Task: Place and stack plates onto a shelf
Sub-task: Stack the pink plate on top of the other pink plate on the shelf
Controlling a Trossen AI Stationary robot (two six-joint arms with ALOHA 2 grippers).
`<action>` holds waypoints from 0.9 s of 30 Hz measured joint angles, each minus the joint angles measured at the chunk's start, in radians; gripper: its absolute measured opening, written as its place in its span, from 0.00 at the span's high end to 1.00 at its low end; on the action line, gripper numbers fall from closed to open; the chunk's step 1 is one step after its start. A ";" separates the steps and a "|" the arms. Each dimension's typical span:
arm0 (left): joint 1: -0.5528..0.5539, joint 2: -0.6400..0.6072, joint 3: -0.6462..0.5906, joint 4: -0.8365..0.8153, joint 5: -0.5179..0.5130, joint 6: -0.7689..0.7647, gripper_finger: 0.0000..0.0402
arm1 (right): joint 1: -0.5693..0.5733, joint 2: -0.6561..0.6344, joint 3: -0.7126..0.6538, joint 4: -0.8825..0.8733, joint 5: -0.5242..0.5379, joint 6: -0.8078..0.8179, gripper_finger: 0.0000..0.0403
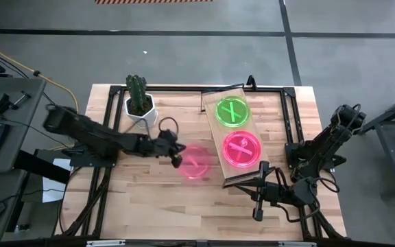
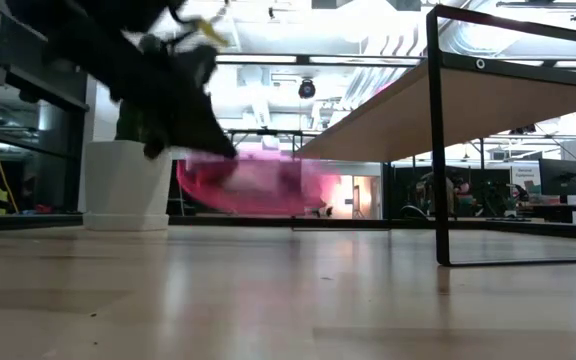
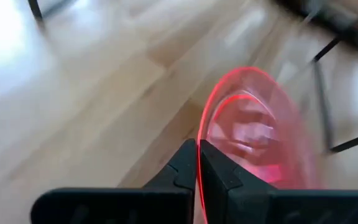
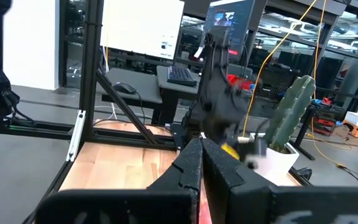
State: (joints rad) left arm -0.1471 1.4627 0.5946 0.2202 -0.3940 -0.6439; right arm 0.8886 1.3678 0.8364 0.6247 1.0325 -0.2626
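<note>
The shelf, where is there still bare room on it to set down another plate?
The shelf carries a green plate at its far half and a pink plate at its near half; only narrow wood shows around them. The left tool holds a third pink plate beside it, so stacking looks likelier.

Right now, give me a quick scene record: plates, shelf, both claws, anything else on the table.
shelf: light-wood plank with black end rails, right of table centre
plates on shelf: two, side by side, not stacked; green plate at far end, pink plate nearer
plate in transit: second pink plate, held by its rim, off the table, left of the shelf
left claw: shut on second pink plate
right claw: shut, empty, parked near the shelf's front end
other: potted cactus at the back left
</note>
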 joint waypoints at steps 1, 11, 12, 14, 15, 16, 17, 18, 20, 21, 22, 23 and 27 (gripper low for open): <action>0.000 -0.044 0.000 -0.025 -0.002 0.005 1.00 | 0.000 0.000 0.000 0.000 0.000 0.000 1.00; 0.013 -0.372 0.027 -0.065 -0.084 0.111 1.00 | 0.000 0.000 0.000 0.006 0.004 -0.028 1.00; 0.018 -0.374 0.050 -0.066 -0.082 0.127 1.00 | 0.000 0.000 0.000 0.009 0.004 -0.035 1.00; 0.018 -0.355 0.107 -0.063 -0.083 0.166 1.00 | -0.001 0.000 0.000 0.027 0.004 -0.057 1.00; 0.018 -0.334 0.142 -0.063 -0.082 0.188 1.00 | -0.001 0.000 0.000 0.039 0.004 -0.066 1.00; 0.018 -0.308 0.173 -0.065 -0.082 0.212 1.00 | -0.001 0.000 0.000 0.052 0.004 -0.075 1.00; 0.020 -0.276 0.208 -0.070 -0.079 0.234 1.00 | -0.001 0.000 0.000 0.059 0.003 -0.079 1.00; 0.023 -0.241 0.246 -0.076 -0.076 0.253 1.00 | -0.001 0.000 0.000 0.062 0.003 -0.084 1.00; 0.035 -0.169 0.322 -0.089 -0.061 0.290 1.00 | -0.001 0.000 0.000 0.069 0.003 -0.095 1.00; 0.044 -0.129 0.360 -0.092 -0.053 0.302 1.00 | -0.001 0.000 0.000 0.070 0.003 -0.097 1.00; 0.053 -0.091 0.396 -0.091 -0.041 0.313 1.00 | -0.001 0.000 0.000 0.069 0.003 -0.097 1.00; 0.063 -0.051 0.432 -0.096 -0.022 0.322 1.00 | -0.001 0.000 0.000 0.068 0.003 -0.097 1.00; 0.101 0.097 0.570 -0.100 0.035 0.344 1.00 | -0.001 0.000 0.000 0.068 0.003 -0.097 1.00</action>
State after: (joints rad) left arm -0.0465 1.5594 1.1642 0.1202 -0.3588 -0.3001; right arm 0.8880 1.3677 0.8364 0.6926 1.0351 -0.3598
